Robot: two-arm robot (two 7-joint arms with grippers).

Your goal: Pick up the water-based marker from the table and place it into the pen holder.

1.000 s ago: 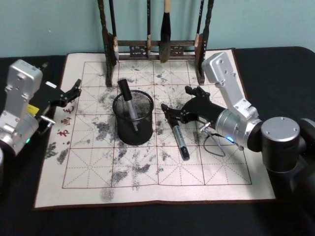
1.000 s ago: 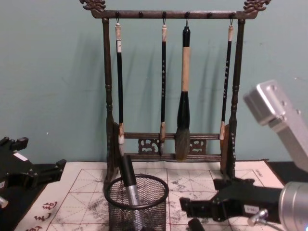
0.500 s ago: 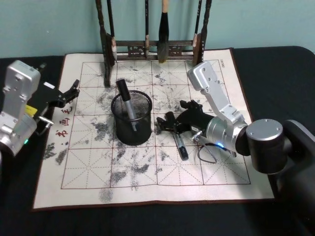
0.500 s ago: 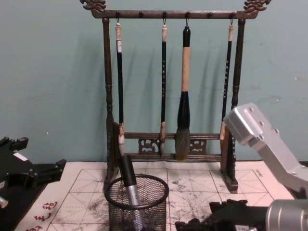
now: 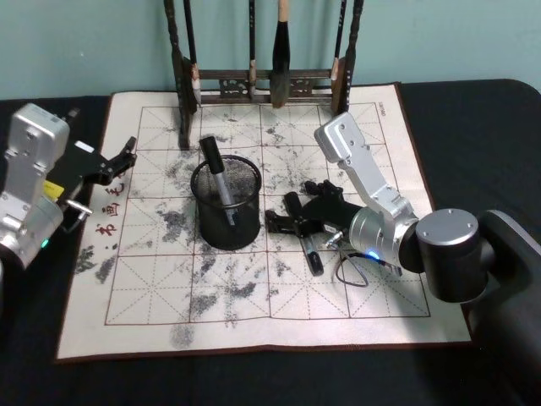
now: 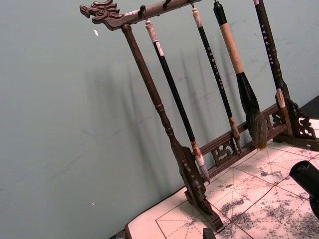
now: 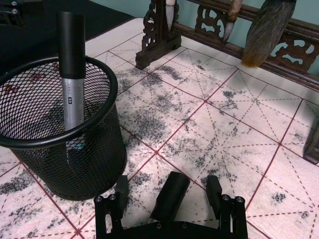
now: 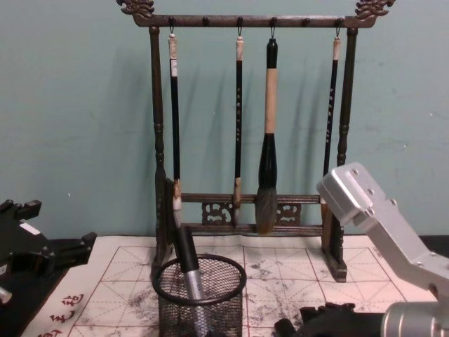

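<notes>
Right gripper [image 7: 168,180]: spread, 3 o'clock of the pen holder [image 5: 226,203].
Marker [image 7: 169,196]: flat on our tabletop [image 5: 473,118], between its fingers [image 7: 214,188].
Left gripper [image 5: 114,162]: parked, 9 o'clock.

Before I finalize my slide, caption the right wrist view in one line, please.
Open right end effector straddling the marker on the mat, beside the pen holder already holding another marker.

Even soft light; faint brush rack [image 8: 158,126] shadows on wall [image 8: 70,105].
</notes>
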